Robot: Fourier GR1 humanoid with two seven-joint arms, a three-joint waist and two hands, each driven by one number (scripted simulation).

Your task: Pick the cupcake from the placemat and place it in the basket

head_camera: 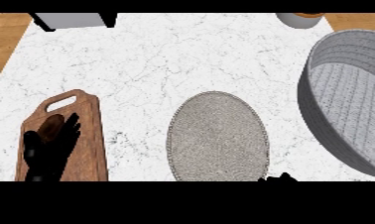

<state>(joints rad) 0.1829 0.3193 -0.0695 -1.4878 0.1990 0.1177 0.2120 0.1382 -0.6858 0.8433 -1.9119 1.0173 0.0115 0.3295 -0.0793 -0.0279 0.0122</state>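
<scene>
On the white marble counter [161, 54], seen from the head view, an oval grey placemat [218, 138] lay near the lower middle, bare on top. No cupcake showed anywhere in the frame; if the right hand had it, that could not be seen. To the right stood a big grey woven basket [315, 104], cut by the right edge, its inside showing nothing but weave. At the lower left a wooden cutting board [88, 139] with a handle slot lay on the counter, a small brown thing on it, too unclear to name. The left hand [51, 146] sat over that board, fingers straight and pointing up, spread a little, holding nothing. Only some dark fingertips of the right hand [278, 178] poked in at the bottom edge, just beside the placemat's lower right rim; whether it was spread or curled could not be told. At the top edge were a grey box with black parts [73, 20] at left and a grey cup [296, 20] at right. Wood floor showed at both top corners.
</scene>
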